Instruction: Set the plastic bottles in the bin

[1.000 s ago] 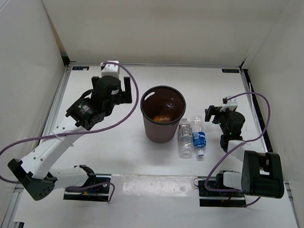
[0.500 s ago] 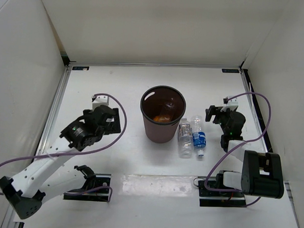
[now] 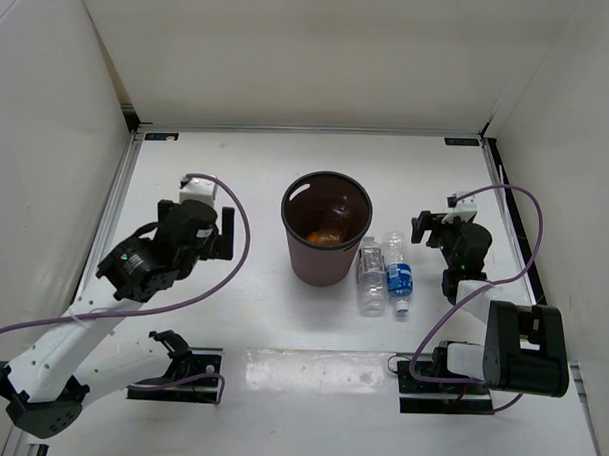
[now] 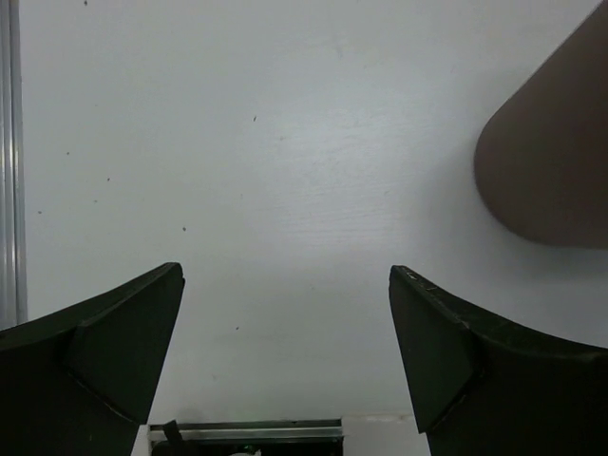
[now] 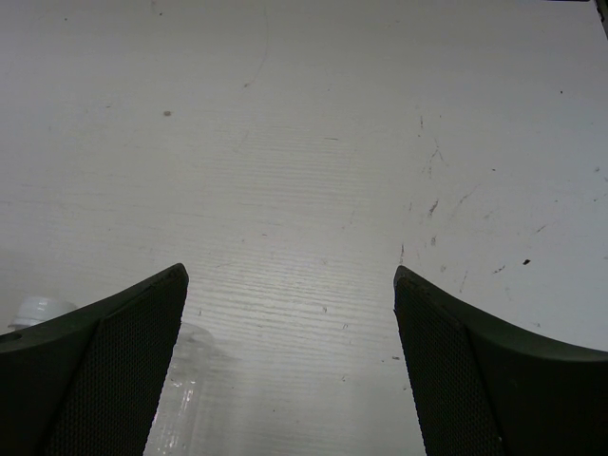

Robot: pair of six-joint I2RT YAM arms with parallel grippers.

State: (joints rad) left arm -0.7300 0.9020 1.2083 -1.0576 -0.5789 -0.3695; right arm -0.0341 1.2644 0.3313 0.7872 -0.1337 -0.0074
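The maroon bin [image 3: 318, 264] stands mid-table. An orange bottle [image 3: 324, 236] and a clear bottle [image 3: 341, 210] lie inside it. Just right of the bin, a clear bottle [image 3: 371, 277] and a blue-labelled bottle [image 3: 399, 275] lie side by side on the table. My left gripper [image 3: 224, 237] is open and empty, left of the bin; in the left wrist view it [image 4: 285, 366] hangs over bare table with the bin's wall [image 4: 556, 161] at the right. My right gripper [image 3: 428, 228] is open and empty, right of the bottles. In the right wrist view it [image 5: 290, 366] has a clear bottle [image 5: 185, 394] beside its left finger.
White walls enclose the table on three sides. A metal rail [image 3: 115, 216] runs along the left edge. The arm bases and their cables sit at the near edge [image 3: 179, 369].
My left arm has drawn back from beside the bin's rim, moving left and toward the near edge. The right arm and the bottles have not moved.
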